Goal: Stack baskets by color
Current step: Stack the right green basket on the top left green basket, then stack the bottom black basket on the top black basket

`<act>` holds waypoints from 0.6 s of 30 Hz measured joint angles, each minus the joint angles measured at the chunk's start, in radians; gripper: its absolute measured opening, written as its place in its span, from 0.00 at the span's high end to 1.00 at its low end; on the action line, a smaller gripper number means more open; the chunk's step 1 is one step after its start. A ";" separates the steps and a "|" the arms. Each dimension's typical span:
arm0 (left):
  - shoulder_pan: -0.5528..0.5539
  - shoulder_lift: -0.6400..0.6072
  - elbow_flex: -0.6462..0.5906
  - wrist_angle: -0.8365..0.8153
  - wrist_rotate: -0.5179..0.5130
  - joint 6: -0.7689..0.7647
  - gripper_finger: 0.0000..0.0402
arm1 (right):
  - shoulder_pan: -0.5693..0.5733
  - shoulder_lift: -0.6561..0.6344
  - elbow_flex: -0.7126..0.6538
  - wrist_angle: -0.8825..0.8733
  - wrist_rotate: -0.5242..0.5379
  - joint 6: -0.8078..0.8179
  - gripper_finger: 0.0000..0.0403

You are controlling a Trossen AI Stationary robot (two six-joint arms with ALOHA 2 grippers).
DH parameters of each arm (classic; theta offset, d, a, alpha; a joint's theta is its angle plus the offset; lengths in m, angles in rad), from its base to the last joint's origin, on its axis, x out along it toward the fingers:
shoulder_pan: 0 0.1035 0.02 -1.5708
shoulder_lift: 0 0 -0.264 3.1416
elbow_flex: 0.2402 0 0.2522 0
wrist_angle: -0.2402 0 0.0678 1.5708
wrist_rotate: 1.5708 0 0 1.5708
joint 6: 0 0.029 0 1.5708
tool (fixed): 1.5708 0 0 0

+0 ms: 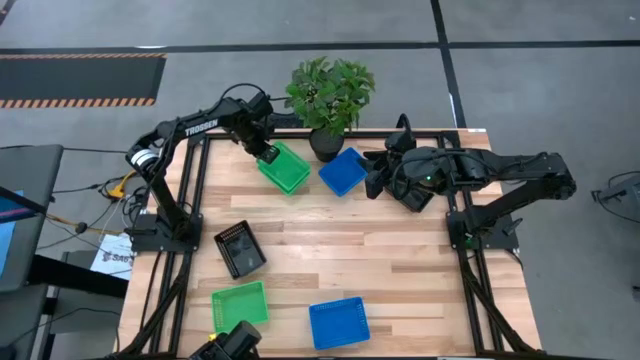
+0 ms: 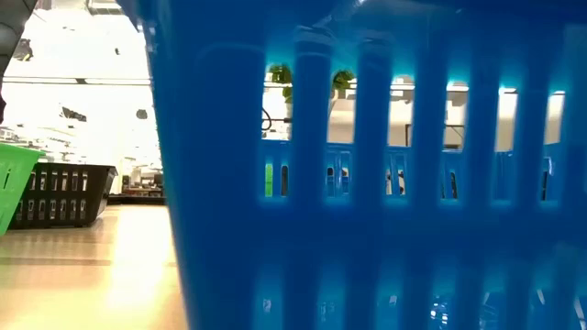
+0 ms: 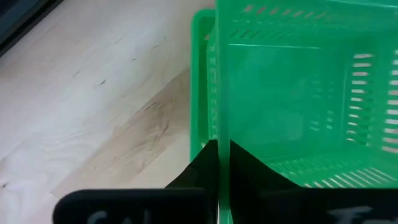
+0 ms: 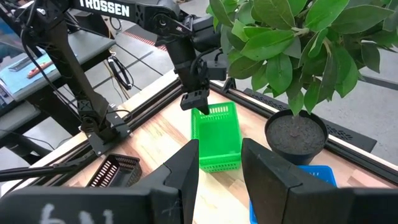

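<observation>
At the table's far left a green basket is in or just over another green one, and my left gripper is shut on its end wall. The same green basket and left gripper show in the right wrist view. A blue basket lies beside the green one, near a plant pot. My right gripper hovers open above the table at the far right, next to that blue basket, with nothing between its fingers. Near the table's front lie a black basket, a third green basket and a second blue basket. My left gripper pinches the green basket's end wall at its upper edge, one finger inside the basket and one outside. The fingers come steeply from above, pointing down. The basket's bottom appears to be in or just over the lower green basket.
A leafy plant in a dark pot stands at the far edge between the two arms. In the low view a blue basket fills most of the picture, with a green basket and a black basket at its left.
</observation>
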State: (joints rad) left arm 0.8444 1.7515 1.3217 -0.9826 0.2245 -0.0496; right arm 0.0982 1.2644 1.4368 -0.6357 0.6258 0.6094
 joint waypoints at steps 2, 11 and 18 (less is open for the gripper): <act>-0.002 0.000 0.000 0.000 -0.001 -0.014 0.99 | 0.000 0.000 0.000 0.000 0.000 0.000 0.65; -0.026 0.000 0.000 0.012 -0.107 -0.039 0.94 | 0.000 0.000 0.000 0.000 0.000 0.003 0.65; -0.033 0.000 0.000 0.036 -0.068 -0.038 0.77 | 0.000 0.000 0.000 0.000 0.000 0.003 0.65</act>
State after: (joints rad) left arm 0.8116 1.7515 1.3220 -0.9466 0.1570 -0.0876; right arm 0.0980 1.2644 1.4368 -0.6357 0.6254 0.6128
